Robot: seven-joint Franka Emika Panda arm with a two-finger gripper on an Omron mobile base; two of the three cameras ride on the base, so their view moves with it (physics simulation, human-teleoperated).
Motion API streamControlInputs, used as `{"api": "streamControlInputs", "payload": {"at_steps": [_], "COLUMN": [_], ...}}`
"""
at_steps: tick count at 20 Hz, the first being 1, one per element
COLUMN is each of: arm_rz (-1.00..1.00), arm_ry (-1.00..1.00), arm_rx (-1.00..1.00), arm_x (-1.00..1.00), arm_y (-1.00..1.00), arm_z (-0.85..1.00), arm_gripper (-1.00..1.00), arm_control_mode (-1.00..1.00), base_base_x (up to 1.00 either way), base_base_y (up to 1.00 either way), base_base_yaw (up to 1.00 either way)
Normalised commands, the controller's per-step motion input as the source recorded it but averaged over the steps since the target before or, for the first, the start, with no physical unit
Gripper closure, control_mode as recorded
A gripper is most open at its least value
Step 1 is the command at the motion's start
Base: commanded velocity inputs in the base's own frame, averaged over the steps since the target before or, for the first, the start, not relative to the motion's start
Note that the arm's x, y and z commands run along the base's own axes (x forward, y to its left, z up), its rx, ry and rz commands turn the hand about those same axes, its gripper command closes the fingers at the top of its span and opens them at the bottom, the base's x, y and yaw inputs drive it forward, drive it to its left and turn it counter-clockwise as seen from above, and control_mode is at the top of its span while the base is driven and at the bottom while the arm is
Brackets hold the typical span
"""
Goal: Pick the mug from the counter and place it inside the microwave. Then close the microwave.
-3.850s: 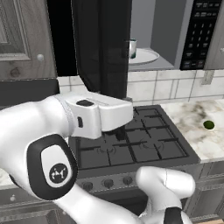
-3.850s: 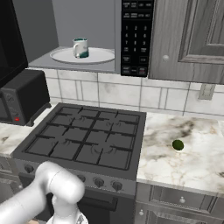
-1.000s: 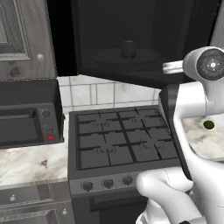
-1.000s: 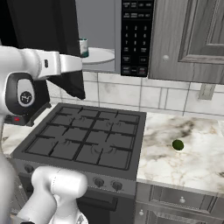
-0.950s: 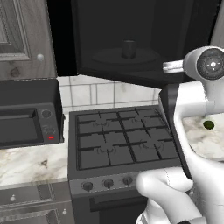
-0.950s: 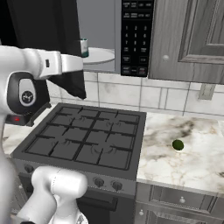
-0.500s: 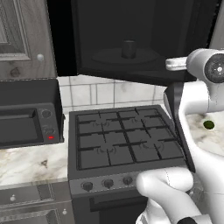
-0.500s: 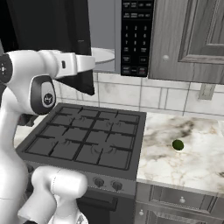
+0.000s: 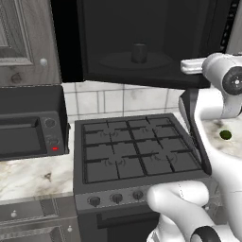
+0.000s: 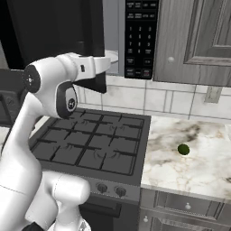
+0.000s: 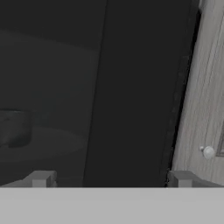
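A wall-mounted microwave (image 10: 140, 38) hangs above a black gas stove (image 9: 137, 151), its dark tinted glass door (image 9: 142, 42) swung nearly across the opening. Seen dimly through the glass, the mug (image 9: 139, 53) stands upright on the round white plate (image 9: 134, 60) inside the oven; the hand view shows the same mug (image 11: 15, 127) as a faint grey cylinder on the plate (image 11: 52, 142), behind the door (image 11: 131, 87). The white arm (image 10: 49, 90) reaches up from the base toward the door, which hides the mug in the right base view. The gripper (image 11: 109, 179) faces the door's outer surface, its two fingertips set wide apart with nothing between them.

Half a second ago the door stood farther open; it now covers more of the opening, and the arm has moved along with it.

On the marble counter (image 10: 198, 153) right of the stove lies a small dark green round object (image 10: 183, 149). A black toaster oven (image 9: 28, 123) with a red light sits on the counter left of the stove.
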Motion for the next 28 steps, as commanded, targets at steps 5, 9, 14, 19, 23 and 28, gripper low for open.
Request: {"api": "streamControlInputs", "payload": {"at_steps": [5,9,14,19,23,28], "arm_rz": [0.01,0.01,0.01,0.01,0.01,0.01], "arm_ry": [0.0,0.05,0.09,0.1,0.11,0.11], "arm_rx": [0.0,0.0,0.0,0.0,0.0,0.0], "arm_x": [0.16,0.01,0.15,0.24,0.23,0.25], "arm_y": [0.0,0.0,-0.03,-0.05,-0.02,0.0], "arm_z": [0.06,0.22,0.12,0.01,0.0,0.0], "arm_gripper": [-1.0,-1.0,-1.0,-1.0,-1.0,-1.0], "arm_control_mode": [-1.0,-1.0,-1.0,-1.0,-1.0,-1.0], "base_base_x": [0.0,0.0,0.0,0.0,0.0,0.0], "base_base_y": [0.0,0.0,0.0,0.0,0.0,0.0], "base_base_yaw": [0.0,0.0,0.0,0.0,0.0,0.0]}}
